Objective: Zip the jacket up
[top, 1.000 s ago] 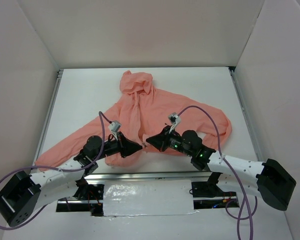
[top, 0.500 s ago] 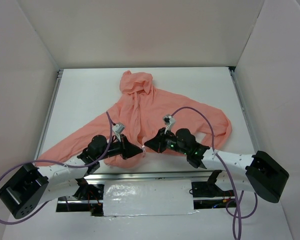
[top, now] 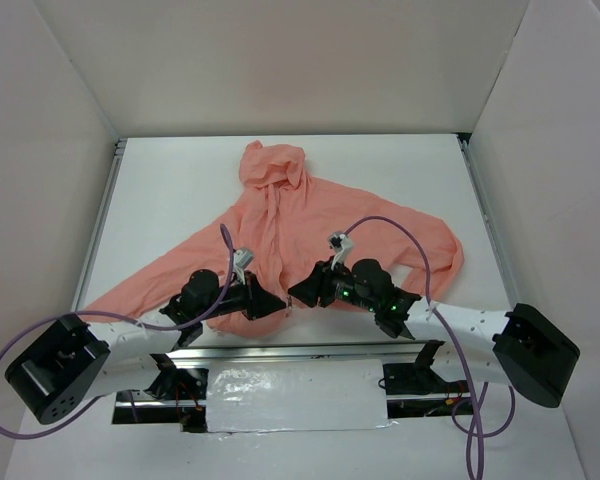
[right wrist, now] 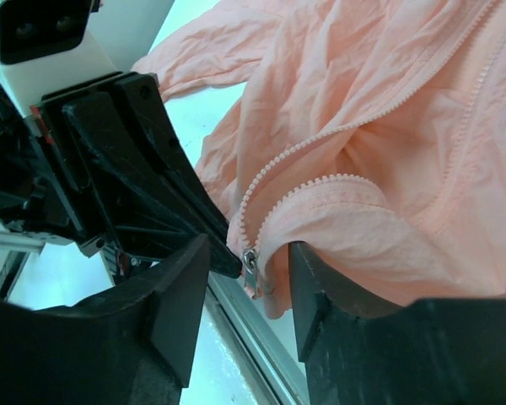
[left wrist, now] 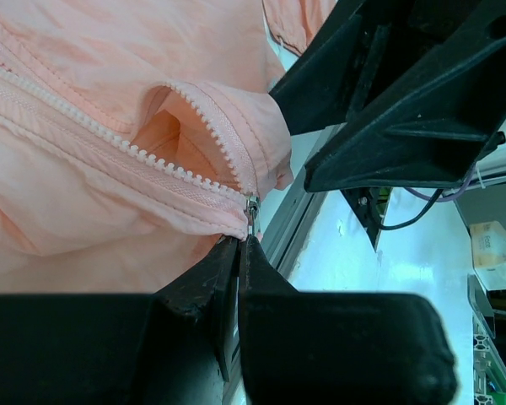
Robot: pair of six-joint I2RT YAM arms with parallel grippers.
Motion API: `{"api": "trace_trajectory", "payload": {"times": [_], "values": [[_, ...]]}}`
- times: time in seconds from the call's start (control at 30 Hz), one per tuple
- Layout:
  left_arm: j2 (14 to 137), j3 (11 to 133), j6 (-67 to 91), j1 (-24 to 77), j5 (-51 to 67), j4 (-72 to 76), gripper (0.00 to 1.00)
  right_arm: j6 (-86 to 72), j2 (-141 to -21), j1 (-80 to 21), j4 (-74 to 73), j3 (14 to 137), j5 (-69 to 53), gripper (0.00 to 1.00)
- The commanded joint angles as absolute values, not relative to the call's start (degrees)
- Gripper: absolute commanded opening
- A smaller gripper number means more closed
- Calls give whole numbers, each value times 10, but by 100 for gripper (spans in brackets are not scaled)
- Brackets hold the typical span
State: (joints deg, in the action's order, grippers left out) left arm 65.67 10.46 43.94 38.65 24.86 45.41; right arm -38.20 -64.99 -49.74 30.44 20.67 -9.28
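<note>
The salmon-pink jacket (top: 310, 225) lies spread on the white table, hood at the far end and front open. Its zipper slider (right wrist: 250, 258) sits at the bottom hem, with the two rows of teeth parting above it. My left gripper (left wrist: 239, 242) is shut on the jacket's bottom hem right beside the slider (left wrist: 251, 207). My right gripper (right wrist: 247, 270) is open, one finger on each side of the slider and hem, holding nothing. In the top view the left gripper (top: 278, 300) and right gripper (top: 294, 293) meet tip to tip at the hem.
The metal rail (top: 300, 348) of the table's near edge runs just below the hem. White walls box in the table on three sides. Purple cables loop over both arms. A silvery taped patch (top: 295, 398) lies between the arm bases.
My right gripper has opened, letting go at the zipper slider. Both arms have come down slightly; the left gripper stays shut on the hem.
</note>
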Motion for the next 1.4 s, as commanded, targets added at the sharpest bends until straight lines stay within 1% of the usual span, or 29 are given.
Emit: {"api": "trace_trajectory", "payload": {"times": [0.0, 0.13, 0.17, 0.27, 0.3, 0.57, 0.73, 0.97, 1.03, 1.13, 1.17, 1.37], "values": [[664, 110, 440, 388, 265, 503, 0, -380, -637, -498, 288, 219, -65, 51], [678, 111, 443, 388, 275, 511, 0, -373, -635, -498, 262, 237, -50, 59], [681, 112, 442, 388, 278, 513, 0, -373, -633, -498, 259, 240, -48, 66], [690, 116, 441, 388, 281, 515, 0, -374, -615, -499, 244, 243, -30, 71], [693, 117, 441, 388, 282, 517, 0, -373, -609, -498, 237, 243, -26, 98], [702, 127, 437, 390, 293, 518, 0, -379, -556, -508, 200, 228, -29, 100], [692, 129, 430, 392, 287, 498, 0, -395, -516, -547, 170, 201, -18, 98], [693, 135, 427, 394, 287, 494, 0, -421, -484, -582, 236, 131, -65, 91], [696, 137, 428, 395, 288, 495, 0, -417, -490, -585, 266, 113, -72, 89], [701, 142, 427, 395, 294, 496, 0, -397, -528, -588, 317, 102, -89, 87], [705, 145, 427, 396, 295, 496, 0, -389, -557, -588, 336, 103, -93, 86], [704, 146, 425, 398, 294, 490, 0, -378, -632, -589, 402, 111, -98, 86]]}}
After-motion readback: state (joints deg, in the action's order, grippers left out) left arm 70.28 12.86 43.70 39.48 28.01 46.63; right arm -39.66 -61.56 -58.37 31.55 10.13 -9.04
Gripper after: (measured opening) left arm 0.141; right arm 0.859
